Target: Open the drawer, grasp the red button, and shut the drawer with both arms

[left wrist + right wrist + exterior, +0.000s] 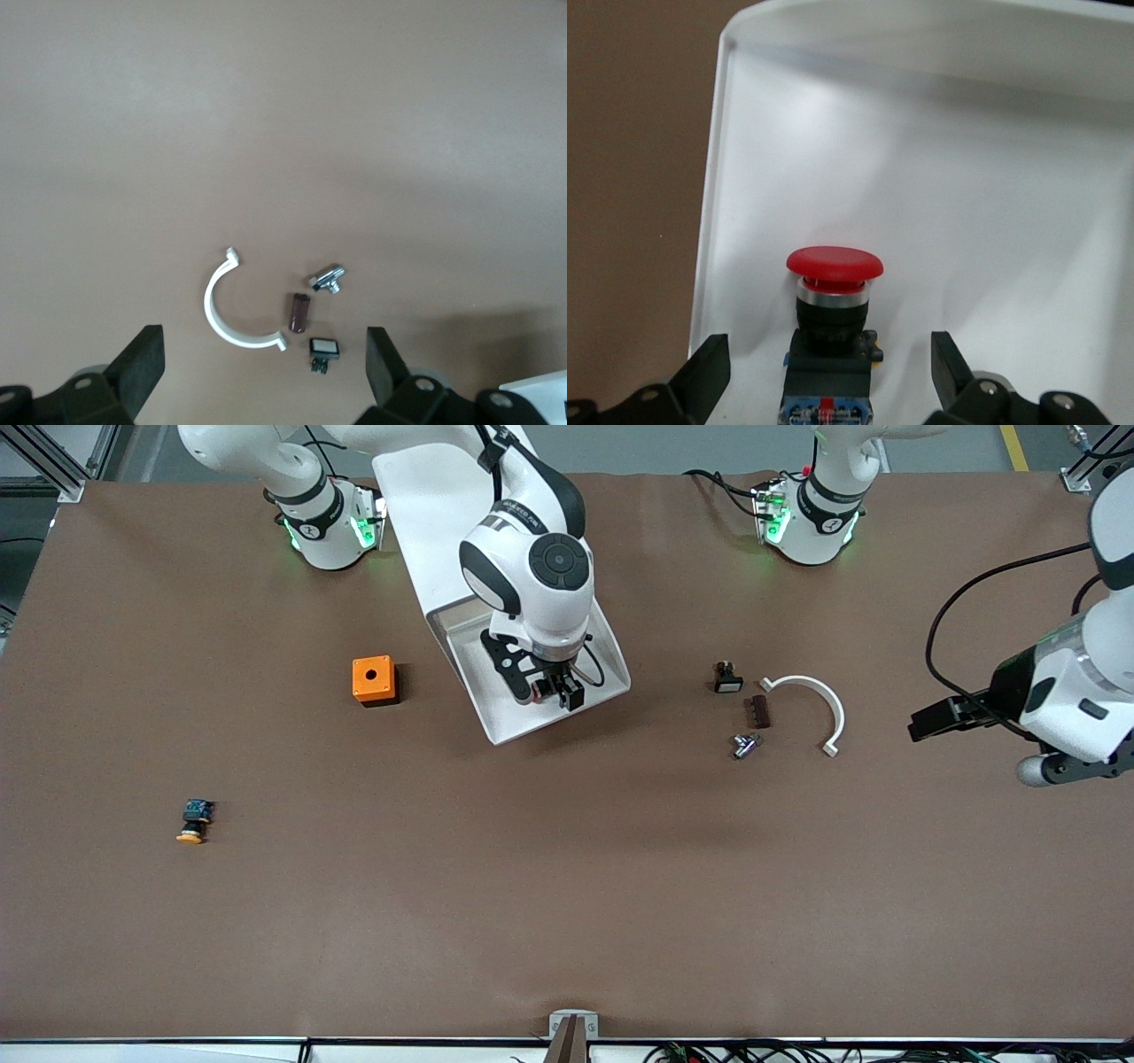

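The drawer (483, 700) stands pulled out of the white cabinet (425, 505), its white tray (939, 177) open to the front camera. The button (833, 297), red-capped with a dark body, lies in the tray. My right gripper (554, 691) is down inside the drawer, open, its fingers (704, 376) either side of the button's body without touching it (828, 381). In the front view the right hand hides most of the button. My left gripper (923, 726) hangs open and empty over the table at the left arm's end (266, 372).
An orange box with a hole (372, 680) sits beside the drawer toward the right arm's end. An orange-capped button (193, 821) lies nearer the front camera. A white curved clip (811, 704), small black switch (727, 677), brown piece (760, 710) and metal piece (745, 746) lie under the left gripper's view.
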Controlling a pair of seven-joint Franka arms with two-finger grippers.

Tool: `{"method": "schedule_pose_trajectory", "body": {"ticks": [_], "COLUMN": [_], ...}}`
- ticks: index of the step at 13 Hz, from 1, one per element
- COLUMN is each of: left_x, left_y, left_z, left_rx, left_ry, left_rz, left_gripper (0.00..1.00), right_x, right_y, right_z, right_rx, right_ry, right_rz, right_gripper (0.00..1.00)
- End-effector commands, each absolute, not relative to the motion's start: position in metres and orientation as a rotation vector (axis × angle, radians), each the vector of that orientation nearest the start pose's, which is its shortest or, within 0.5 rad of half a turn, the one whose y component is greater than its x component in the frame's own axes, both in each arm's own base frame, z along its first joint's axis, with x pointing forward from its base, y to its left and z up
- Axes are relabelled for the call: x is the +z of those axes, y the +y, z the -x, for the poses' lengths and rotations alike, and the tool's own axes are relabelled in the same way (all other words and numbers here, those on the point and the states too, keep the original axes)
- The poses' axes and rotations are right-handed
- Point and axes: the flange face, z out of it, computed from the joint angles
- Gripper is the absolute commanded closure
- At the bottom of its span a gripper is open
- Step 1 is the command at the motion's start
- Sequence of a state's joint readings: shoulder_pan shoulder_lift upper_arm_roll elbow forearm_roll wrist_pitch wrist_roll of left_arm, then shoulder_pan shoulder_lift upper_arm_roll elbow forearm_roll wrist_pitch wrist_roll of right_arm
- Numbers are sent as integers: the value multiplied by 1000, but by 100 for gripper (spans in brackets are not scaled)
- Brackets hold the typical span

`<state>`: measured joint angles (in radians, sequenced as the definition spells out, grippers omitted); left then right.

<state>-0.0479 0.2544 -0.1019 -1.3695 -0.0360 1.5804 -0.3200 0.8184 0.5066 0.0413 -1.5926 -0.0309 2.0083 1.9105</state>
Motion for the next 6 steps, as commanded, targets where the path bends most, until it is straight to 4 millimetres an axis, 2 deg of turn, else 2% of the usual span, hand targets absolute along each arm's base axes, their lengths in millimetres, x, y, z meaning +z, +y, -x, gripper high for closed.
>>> {"method": "schedule_pose_trajectory", "body": {"ticks": [1, 2, 3, 6], "left_x": [537, 524, 512, 473], "left_y": [-113, -129, -147, -201], "left_z": [-614, -613, -612, -604], "left_rx": [23, 5, -9, -31], "left_ry": [-288, -339, -394, -510], "left_rz": [3175, 3176, 3182, 3195], "left_gripper": [0, 0, 0, 0], "right_x": [332, 333, 336, 354], "right_y": [520, 520, 520, 521], "right_z": [-445, -446, -448, -458], "right_rx": [-25, -23, -22, -18], "right_ry": [1627, 1625, 1617, 1614], "right_rz": [2790, 2789, 2788, 2746], "right_gripper": [5, 21, 42, 90]}}
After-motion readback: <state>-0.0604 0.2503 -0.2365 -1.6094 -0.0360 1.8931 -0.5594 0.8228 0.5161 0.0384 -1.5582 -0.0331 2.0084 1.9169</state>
